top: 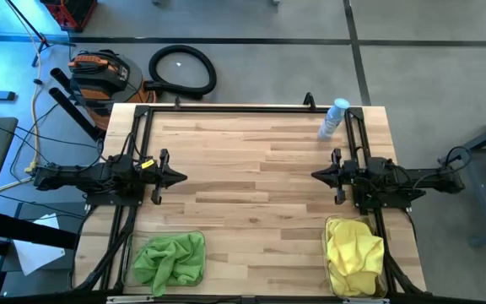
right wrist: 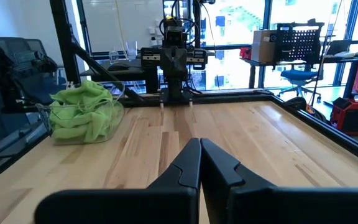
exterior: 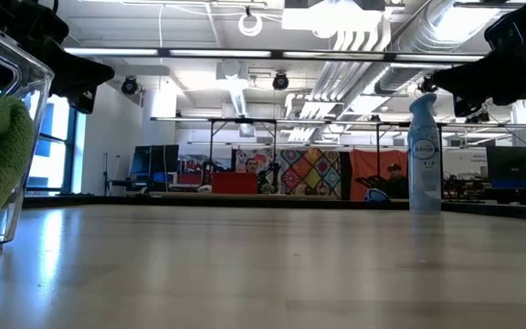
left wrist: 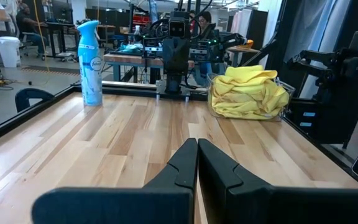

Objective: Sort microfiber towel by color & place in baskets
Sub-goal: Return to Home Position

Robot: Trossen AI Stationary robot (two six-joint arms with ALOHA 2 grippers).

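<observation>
the left hand [top: 180, 177] hangs over the left side of the counter [top: 251, 194], fingers pressed together with nothing between them. the right hand [top: 317, 175] faces it from the right side, likewise closed and holding nothing. green towels [top: 171, 257] lie heaped in the left bin [exterior: 26, 110] at one front corner. yellow towels [top: 354, 247] fill the right bin [left wrist: 253, 116] at the other. a spray bottle [top: 334, 118] stands upright near the far right corner.

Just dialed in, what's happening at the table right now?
Nothing is being handled. The left gripper and right gripper hover shut at the sides of the table, holding nothing. The green towels fill the left basket, the yellow towels the right basket. A spray bottle stands near the right arm. Sorting looks finished.
</observation>
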